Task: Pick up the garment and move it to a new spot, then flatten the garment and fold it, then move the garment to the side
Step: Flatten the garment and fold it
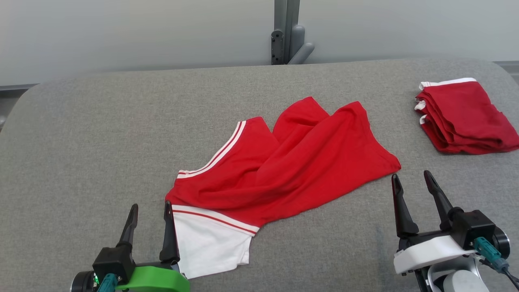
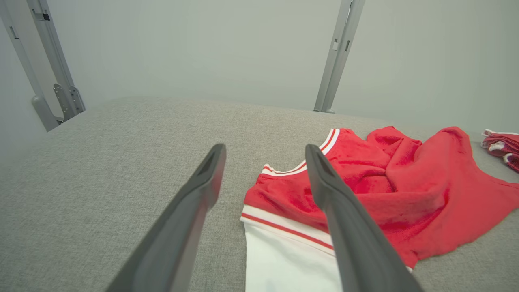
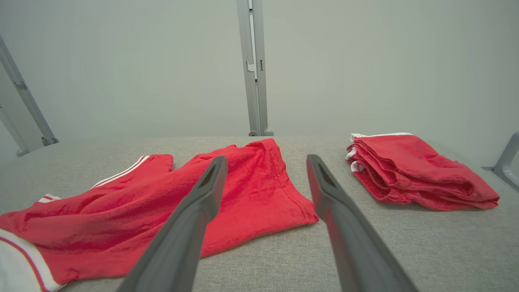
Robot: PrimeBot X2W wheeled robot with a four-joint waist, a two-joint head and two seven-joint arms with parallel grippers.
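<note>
The crumpled red cloth garment (image 1: pixel 292 162) with white striped trim lies unfolded in the middle of the grey fabric-covered table (image 1: pixel 81 142). The head view takes in both pincers: the left gripper (image 1: pixel 151 205) beside the white sleeve (image 1: pixel 211 243), the right gripper (image 1: pixel 411 175) just short of the hem corner, each spread wide and holding nothing. The left wrist view adds the sleeve's red stripe running behind its right finger; whether finger and cloth touch I cannot tell. The right wrist view gives the layered edges of the folded red pile (image 3: pixel 413 170), well apart from the garment, towards the table's right
</note>
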